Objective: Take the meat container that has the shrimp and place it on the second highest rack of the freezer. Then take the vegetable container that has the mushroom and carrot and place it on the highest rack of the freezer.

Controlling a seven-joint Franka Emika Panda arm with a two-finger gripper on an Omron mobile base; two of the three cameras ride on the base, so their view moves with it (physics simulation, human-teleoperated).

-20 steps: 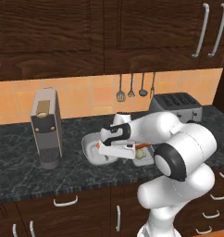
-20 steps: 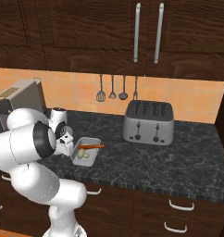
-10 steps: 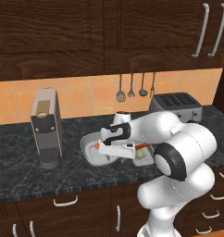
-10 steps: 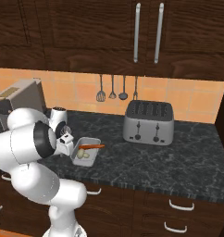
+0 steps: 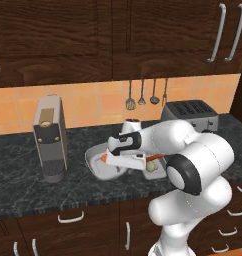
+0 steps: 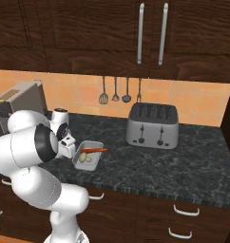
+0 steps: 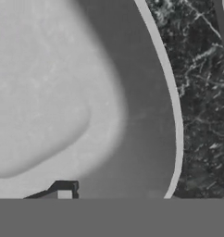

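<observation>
Grey tray — carrot across it, mushroom inside.

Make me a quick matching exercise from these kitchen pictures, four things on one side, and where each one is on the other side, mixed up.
Things:
1. coffee machine
2. toaster
3. carrot
4. hanging utensils

Places:
A. on the orange tiled wall, under the cabinets
B. lying across the rim of the grey container
C. on the counter, right of the containers
D. on the counter, left of the containers

Pairs: 1-D, 2-C, 3-B, 4-A
</observation>
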